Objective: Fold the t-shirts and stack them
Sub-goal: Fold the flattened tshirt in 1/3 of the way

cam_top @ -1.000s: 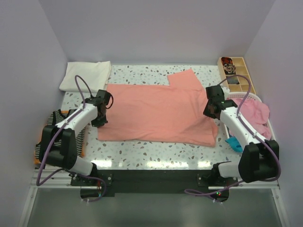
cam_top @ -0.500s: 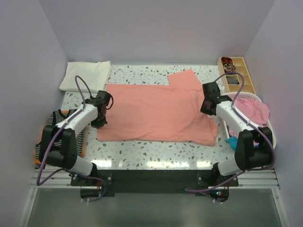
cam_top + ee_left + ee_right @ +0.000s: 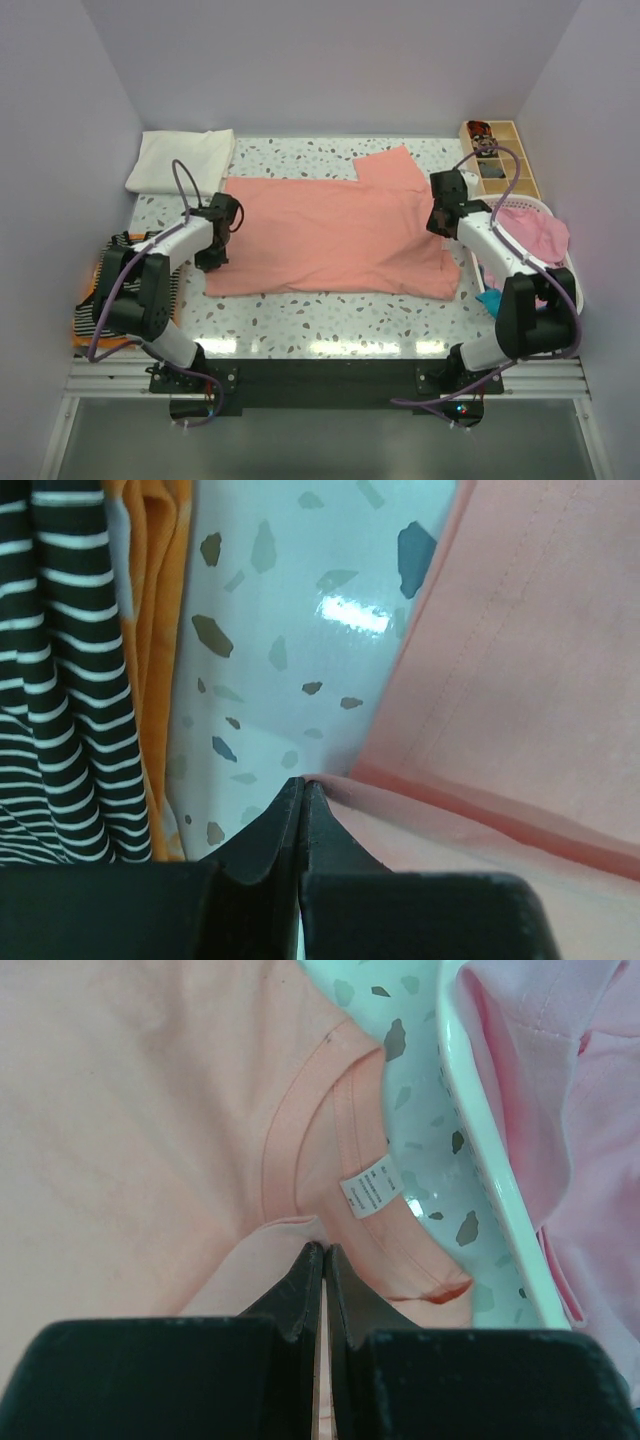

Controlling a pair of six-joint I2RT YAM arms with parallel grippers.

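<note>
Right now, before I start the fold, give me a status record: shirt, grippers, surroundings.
shirt in work: salmon t-shirt, spread out, collar to the right
left gripper: shut on its hem corner
right gripper: shut on cloth beside the collar, near the neck label
folded: white shirt, far left corner
waiting: pink shirt in the basket, right side
left edge: striped shirt

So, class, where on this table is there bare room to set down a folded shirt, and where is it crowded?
Freest: the bare table strip between the near hem of the salmon t-shirt and the arms' rail. A smaller patch lies behind it, beside the white folded cloth. Crowded: striped shirt at left, basket and wooden organiser at right.
</note>
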